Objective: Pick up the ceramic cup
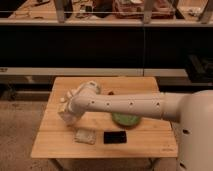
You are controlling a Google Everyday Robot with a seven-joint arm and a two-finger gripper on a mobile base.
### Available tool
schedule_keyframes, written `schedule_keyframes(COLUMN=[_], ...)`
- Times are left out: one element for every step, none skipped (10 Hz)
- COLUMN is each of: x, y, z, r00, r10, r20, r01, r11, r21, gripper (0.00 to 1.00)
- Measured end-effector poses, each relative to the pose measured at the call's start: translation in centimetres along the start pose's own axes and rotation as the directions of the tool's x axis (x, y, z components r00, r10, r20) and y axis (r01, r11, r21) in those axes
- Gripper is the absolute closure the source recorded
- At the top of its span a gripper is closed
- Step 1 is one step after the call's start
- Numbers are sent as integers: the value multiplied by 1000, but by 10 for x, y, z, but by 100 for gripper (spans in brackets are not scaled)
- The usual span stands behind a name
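Observation:
My gripper (66, 106) is at the end of the white arm (130, 106), which reaches from the right across the wooden table (55, 142) to its left side. A small white rounded shape, which seems to be the ceramic cup (65, 118), sits right under the gripper on the table's left part. The wrist hides most of it, so I cannot tell whether the gripper touches it.
A wide green bowl (125, 120) lies mid-table, partly under the arm. A black flat object (115, 137) and a pale packet (85, 136) lie near the front edge. A small reddish item (109, 92) is behind the arm. A dark counter stands behind the table.

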Motion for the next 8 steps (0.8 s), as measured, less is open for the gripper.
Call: schedule_keyframes(x=[-1,-2,-2,1,7,10,13,13], y=[0,3,12,21,34,39,44,48], z=[0,-1,-3,-7,-15,-20,-24,-26], r00=[1000,1000,1000,999,997,996,995,996], r10=[-1,6,25,44,62,65,64,56], r20=[1,-3,-8,-22,-46,-60,-72,-76], r01=[1,-6,-25,-43,-59,-61,-58,-49], r11=[1000,1000,1000,999,997,996,995,995], r21=[-1,0,7,26,55,71,84,92], gripper=[35,35,35,35,35,35,35,35])
